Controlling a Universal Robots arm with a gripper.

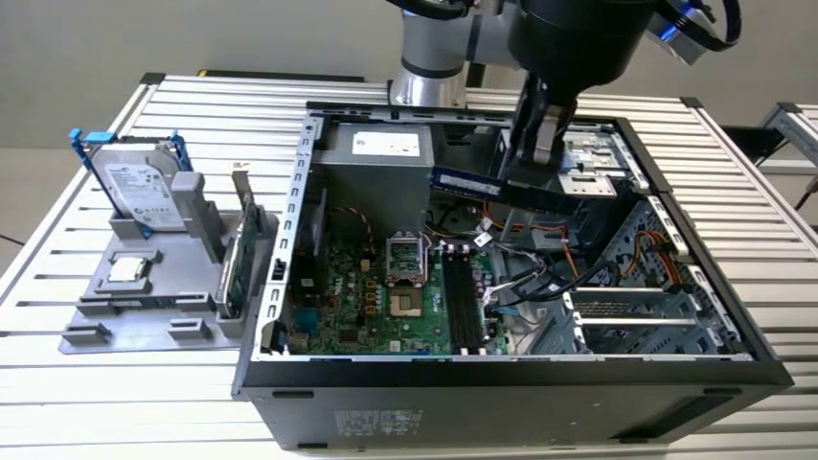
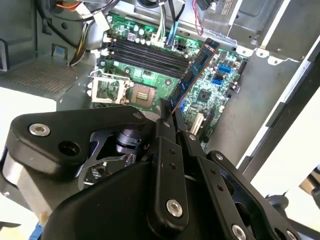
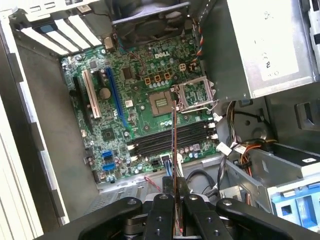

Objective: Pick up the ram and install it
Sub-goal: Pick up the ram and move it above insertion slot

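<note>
My gripper (image 1: 532, 177) hangs over the open computer case (image 1: 291, 240), shut on the ram (image 1: 463, 182), a long dark board with black chips. The stick is in the air, well above the motherboard (image 1: 358, 297) and apart from it. In the second wrist view the ram (image 2: 192, 70) sticks out slanted from between the black fingers (image 2: 167, 150). In the first wrist view the ram (image 3: 174, 140) appears edge-on, crossing the row of black memory slots (image 3: 165, 142) beneath it. Those memory slots (image 1: 463, 302) lie beside the processor socket (image 1: 404, 259).
A grey fixture (image 1: 128, 307) on the exterior view's left carries a silver hard drive in a blue frame (image 1: 134, 182) and a green expansion card (image 1: 243, 254). Inside the case are the power supply (image 1: 377, 158), loose cables (image 1: 537, 273) and drive bays (image 1: 601, 163).
</note>
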